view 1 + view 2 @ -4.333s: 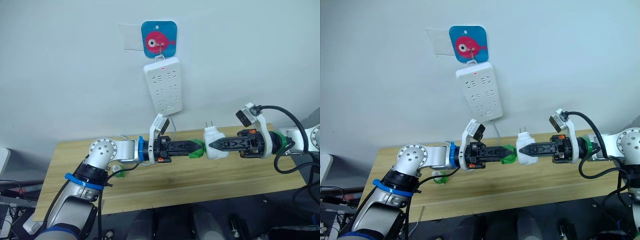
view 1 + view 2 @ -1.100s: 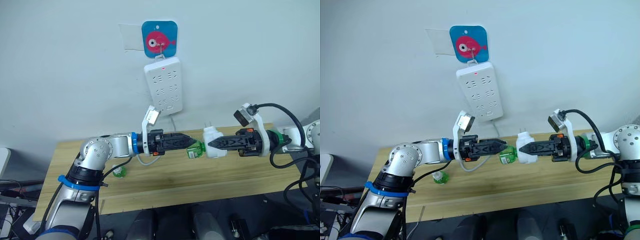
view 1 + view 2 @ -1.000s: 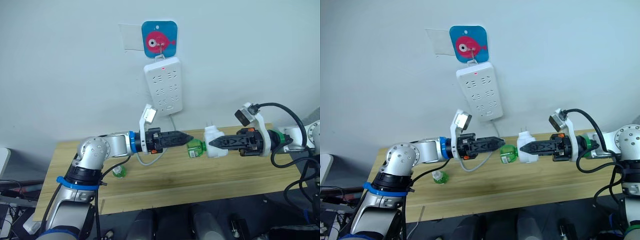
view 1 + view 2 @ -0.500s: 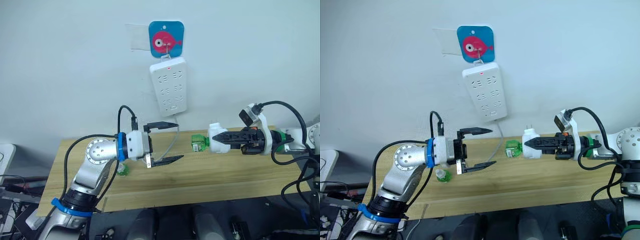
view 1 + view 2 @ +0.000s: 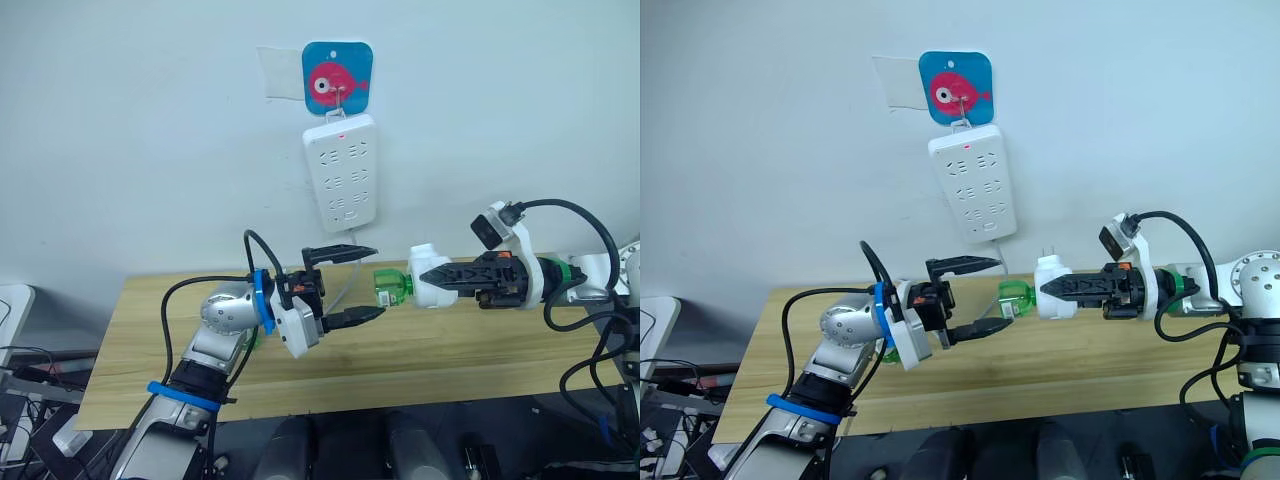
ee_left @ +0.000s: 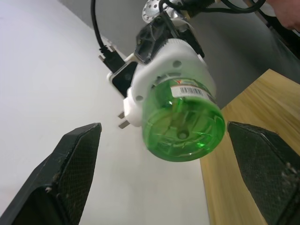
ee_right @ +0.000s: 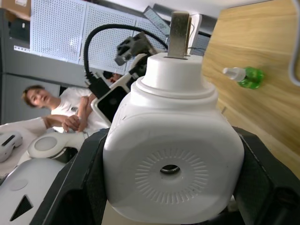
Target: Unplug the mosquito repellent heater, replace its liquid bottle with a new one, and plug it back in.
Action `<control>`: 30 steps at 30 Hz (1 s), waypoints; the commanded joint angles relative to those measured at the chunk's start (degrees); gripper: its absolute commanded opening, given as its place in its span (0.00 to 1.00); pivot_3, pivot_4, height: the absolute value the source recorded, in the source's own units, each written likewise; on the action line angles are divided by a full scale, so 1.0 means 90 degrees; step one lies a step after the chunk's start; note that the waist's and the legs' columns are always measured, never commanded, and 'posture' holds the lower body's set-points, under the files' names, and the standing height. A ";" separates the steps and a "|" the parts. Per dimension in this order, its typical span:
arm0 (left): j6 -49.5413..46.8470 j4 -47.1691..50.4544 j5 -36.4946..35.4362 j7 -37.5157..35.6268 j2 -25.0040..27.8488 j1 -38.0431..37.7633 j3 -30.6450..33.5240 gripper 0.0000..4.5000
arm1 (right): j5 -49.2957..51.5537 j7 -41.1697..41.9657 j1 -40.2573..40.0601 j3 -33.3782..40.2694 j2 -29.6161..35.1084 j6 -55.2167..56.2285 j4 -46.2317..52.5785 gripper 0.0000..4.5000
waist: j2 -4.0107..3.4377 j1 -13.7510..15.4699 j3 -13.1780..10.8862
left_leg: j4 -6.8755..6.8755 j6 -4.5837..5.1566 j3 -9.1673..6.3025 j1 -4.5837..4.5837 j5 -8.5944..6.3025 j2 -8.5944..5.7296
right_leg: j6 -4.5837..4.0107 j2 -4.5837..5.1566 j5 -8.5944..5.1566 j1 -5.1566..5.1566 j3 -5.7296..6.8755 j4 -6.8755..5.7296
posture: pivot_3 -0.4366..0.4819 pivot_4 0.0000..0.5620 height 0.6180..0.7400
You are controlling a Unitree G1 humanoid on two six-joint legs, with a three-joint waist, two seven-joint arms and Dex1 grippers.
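White power strip [image 5: 343,171] on wall w/ red light lit, hung under blue fish hook plate [image 5: 337,72] at 12 o'clock. Wooden table [image 5: 400,355] below.

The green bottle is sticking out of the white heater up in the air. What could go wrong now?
1. The green bottle may drop from the heater onto the table; the open left gripper isn't gripping it.
2. Closing off-centre, that gripper may knock the heater askew in the right gripper.

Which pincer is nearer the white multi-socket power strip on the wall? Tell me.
Left. The left pincer hangs open almost directly below the white multi-socket power strip; the right pincer is below and farther right.
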State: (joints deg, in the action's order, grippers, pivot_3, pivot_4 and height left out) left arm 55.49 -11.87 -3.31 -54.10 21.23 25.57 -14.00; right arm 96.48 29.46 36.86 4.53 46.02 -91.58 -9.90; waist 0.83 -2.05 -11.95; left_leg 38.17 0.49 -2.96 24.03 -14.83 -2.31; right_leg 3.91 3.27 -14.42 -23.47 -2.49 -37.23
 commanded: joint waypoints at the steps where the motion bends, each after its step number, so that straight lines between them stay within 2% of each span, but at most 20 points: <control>1: 0.0312 -0.0088 0.0060 0.0196 -0.0016 0.0155 -0.0176 1.00 | 0.0608 -0.0239 0.0045 -0.0069 0.0054 0.0171 0.0215 0.67 | 0.0000 -0.0003 0.0000 | 0.0000 0.0000 -0.0001 0.0000 0.0000 0.0000 | 0.0000 -0.0001 0.0000 0.0000 0.0000 -0.0001 | 0.36 0.32 1.00; 14: 0.0714 -0.0435 0.0056 0.0505 0.0201 0.0468 -0.0408 1.00 | 0.1525 -0.0819 -0.0125 -0.0556 0.0392 0.0781 0.0353 0.67 | 0.0000 -0.0064 0.0000 | 0.0002 0.0000 -0.0005 0.0002 0.0000 0.0001 | 0.0000 -0.0002 0.0000 0.0000 0.0002 0.0000 | 0.36 0.34 1.00; 17: 0.0742 -0.0442 0.0037 0.0531 0.0249 0.0483 -0.0474 0.86 | 0.1603 -0.0855 -0.0151 -0.0611 0.0443 0.0852 0.0381 0.67 | 0.0000 -0.0078 0.0000 | 0.0002 0.0000 -0.0005 0.0002 0.0000 0.0001 | 0.0000 -0.0002 0.0000 0.0000 0.0002 0.0000 | 0.36 0.34 1.00; 22: 0.0788 -0.0484 0.0031 0.0565 0.0280 0.0539 -0.0560 0.51 | 0.1674 -0.0897 -0.0184 -0.0673 0.0493 0.0928 0.0413 0.67 | 0.0000 -0.0091 0.0000 | 0.0002 0.0000 -0.0008 0.0002 0.0000 0.0002 | 0.0000 -0.0002 0.0000 0.0000 0.0003 0.0000 | 0.35 0.34 1.00; 27: 0.0635 -0.0441 -0.0089 0.0551 0.0296 0.0567 -0.0654 0.50 | 0.1636 -0.0872 -0.0179 -0.0704 0.0523 0.0955 0.0429 0.67 | 0.0000 -0.0097 0.0000 | 0.0002 0.0000 -0.0008 0.0002 0.0000 0.0003 | 0.0000 -0.0002 0.0000 0.0000 0.0003 0.0000 | 0.35 0.35 1.00; 30: -0.2101 0.0589 -0.1779 -0.0127 0.0532 0.0196 -0.1020 0.50 | 0.1436 -0.0735 -0.0183 -0.0655 0.0609 0.0855 0.0434 0.67 | 0.0000 -0.0114 0.0000 | 0.0002 0.0000 -0.0008 0.0002 0.0000 0.0002 | 0.0000 -0.0002 0.0000 0.0000 0.0002 -0.0001 | 0.36 0.35 1.00</control>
State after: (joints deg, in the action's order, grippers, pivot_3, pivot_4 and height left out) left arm 48.12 -11.38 -11.68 -53.42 25.45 28.38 -22.01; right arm 108.69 21.19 34.84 -2.40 50.49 -83.41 -7.58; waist 0.83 -3.07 -11.95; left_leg 38.18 0.49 -3.05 24.07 -14.83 -2.29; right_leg 3.91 3.26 -14.42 -23.47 -2.48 -37.24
